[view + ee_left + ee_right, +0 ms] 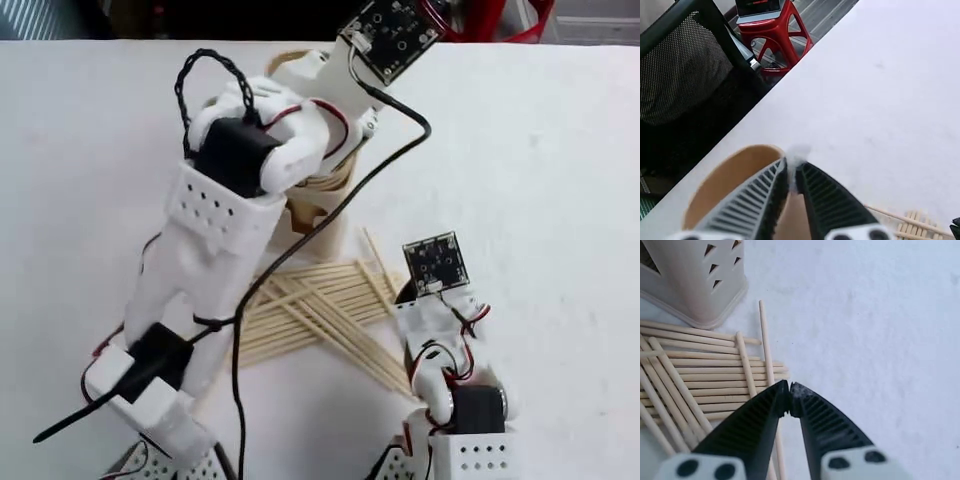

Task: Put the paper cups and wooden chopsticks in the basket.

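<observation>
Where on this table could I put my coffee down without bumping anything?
The bare table right of the wooden chopsticks and the right arm is widest; the strip left of the left arm is free too. The middle is crowded: basket, chopsticks, cable, both arms and the paper cup in the left gripper.
</observation>
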`<move>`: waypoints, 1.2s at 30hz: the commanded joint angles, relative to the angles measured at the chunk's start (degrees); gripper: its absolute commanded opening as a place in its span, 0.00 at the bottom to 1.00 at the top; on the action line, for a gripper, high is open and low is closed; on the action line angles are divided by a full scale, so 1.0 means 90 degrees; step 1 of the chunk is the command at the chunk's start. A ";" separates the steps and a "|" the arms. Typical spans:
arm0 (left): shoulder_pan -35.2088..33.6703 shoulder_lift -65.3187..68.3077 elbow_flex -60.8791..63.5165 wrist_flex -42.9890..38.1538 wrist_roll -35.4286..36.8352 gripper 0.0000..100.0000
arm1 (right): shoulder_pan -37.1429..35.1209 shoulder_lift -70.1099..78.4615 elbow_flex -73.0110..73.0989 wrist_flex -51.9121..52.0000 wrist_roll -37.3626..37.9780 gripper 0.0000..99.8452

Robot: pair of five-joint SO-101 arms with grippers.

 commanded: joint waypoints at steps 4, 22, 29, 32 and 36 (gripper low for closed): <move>0.0063 -0.0650 -0.0088 0.0234 0.0078 0.12 | -0.0063 -0.0063 -0.0029 0.0015 0.0059 0.02; -0.0757 -0.0767 0.3429 -0.0830 0.0078 0.09 | -0.0063 -0.0063 -0.0029 0.0015 0.0059 0.02; -0.0659 -0.0737 0.4278 -0.1915 0.0078 0.09 | -0.0063 -0.0063 -0.0029 0.0015 0.0059 0.02; -0.0650 -0.0786 0.4230 -0.2110 0.0078 0.09 | -0.0063 -0.0063 -0.0029 0.0015 0.0059 0.02; -0.0679 -0.0777 0.3145 -0.1661 0.0078 0.09 | -0.0063 -0.0054 -0.0029 0.0015 0.0059 0.02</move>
